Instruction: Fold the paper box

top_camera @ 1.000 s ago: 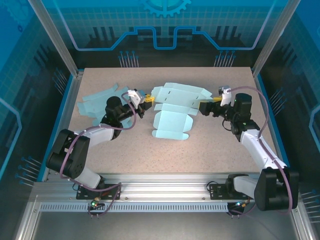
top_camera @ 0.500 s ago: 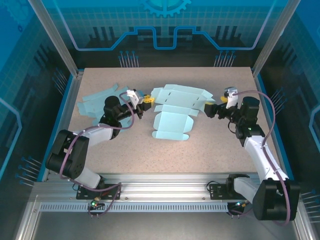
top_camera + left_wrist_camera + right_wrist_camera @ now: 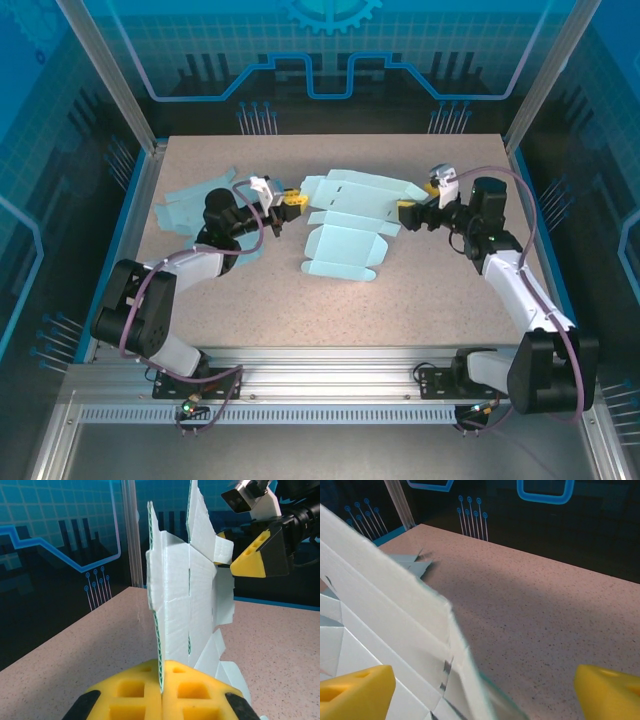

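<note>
Left gripper [image 3: 287, 199] is pinched on the paper box [image 3: 345, 215]. Its wrist view shows the yellow, hole-patterned pads [image 3: 135, 700] pressed together on the sheet's thin edge, with the sheet rising edge-on straight up from them. Right gripper [image 3: 408, 213] stands wide. Its wrist view has a yellow fingertip [image 3: 355, 687] at each side and a white panel of the box slanting between them, with no pad seen touching it.

From above, the box is a pale blue die-cut blank near the middle of the speckled beige worktop [image 3: 400, 300]. Its far strip runs left to right between the two grippers, and its nearer panels hang down, pointing toward the arm bases. The left wrist view adds the corrugated cut edge, score lines and small slots, and the right gripper just beyond the sheet. More flat blue blanks [image 3: 195, 205] lie at the left.
</note>
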Controlling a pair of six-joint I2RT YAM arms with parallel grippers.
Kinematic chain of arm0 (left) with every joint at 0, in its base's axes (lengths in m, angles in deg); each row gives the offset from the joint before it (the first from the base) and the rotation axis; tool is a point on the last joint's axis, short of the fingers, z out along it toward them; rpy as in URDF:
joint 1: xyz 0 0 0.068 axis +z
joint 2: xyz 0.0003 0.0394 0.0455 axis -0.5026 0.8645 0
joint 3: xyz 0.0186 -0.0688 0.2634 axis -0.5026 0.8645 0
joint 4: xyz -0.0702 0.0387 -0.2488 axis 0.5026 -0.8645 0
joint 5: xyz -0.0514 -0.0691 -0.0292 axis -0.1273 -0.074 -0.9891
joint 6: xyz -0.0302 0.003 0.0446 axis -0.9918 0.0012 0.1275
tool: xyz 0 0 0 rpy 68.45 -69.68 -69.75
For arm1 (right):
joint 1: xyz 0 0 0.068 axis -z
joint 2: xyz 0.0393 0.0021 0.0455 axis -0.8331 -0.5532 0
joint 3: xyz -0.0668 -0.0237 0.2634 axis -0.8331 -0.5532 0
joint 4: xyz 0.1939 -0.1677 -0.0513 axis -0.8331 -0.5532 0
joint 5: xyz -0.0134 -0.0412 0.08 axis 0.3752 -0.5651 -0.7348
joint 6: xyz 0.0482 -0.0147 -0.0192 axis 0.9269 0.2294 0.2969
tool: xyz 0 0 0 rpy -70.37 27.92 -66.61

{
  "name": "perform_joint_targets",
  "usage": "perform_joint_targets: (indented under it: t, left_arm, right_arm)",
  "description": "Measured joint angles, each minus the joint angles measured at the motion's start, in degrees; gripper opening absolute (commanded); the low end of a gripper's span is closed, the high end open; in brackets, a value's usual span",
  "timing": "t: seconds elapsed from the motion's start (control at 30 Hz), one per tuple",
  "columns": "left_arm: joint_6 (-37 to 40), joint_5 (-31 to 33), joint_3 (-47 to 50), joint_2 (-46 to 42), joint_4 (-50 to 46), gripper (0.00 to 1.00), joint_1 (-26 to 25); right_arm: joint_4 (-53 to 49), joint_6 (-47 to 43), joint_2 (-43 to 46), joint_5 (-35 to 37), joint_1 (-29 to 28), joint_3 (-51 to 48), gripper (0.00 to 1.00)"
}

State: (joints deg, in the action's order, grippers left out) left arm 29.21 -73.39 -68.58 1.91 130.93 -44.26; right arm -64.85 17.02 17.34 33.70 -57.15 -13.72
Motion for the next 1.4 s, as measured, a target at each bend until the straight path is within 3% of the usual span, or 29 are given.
perform_joint_targets:
  t: [0.3,0.37,0.53,0.93,1.23,1.4]
  left_arm:
    - [-0.04,-0.39,-1.29,0.24,-0.07,0.00,0.04]
    - [-0.02,-0.39,-1.33,0.26,-0.04,0.00,0.07]
    - [-0.04,-0.13,-1.36,0.59,-0.04,0.00,0.11]
    - [-0.02,1.36,-1.38,1.31,-0.02,0.00,0.44]
    - [-0.04,2.47,-1.46,1.31,-0.04,0.00,0.83]
    - [-0.04,2.51,-1.97,1.18,-2.23,0.12,1.84]
  right_arm:
    - [-0.57,-2.14,-1.84,-3.02,-1.11,1.44,0.71]
    - [-0.85,-2.38,-2.10,-3.54,-1.29,1.44,0.64]
    - [-2.12,-3.30,-2.62,-4.24,-1.75,2.32,0.31]
    - [-3.67,-4.52,-2.54,-4.66,-2.01,3.13,0.00]
    - [-4.66,-5.18,-1.29,-4.39,-2.56,3.13,0.00]
    - [-5.97,-5.92,-1.01,-4.02,-3.78,3.28,0.00]
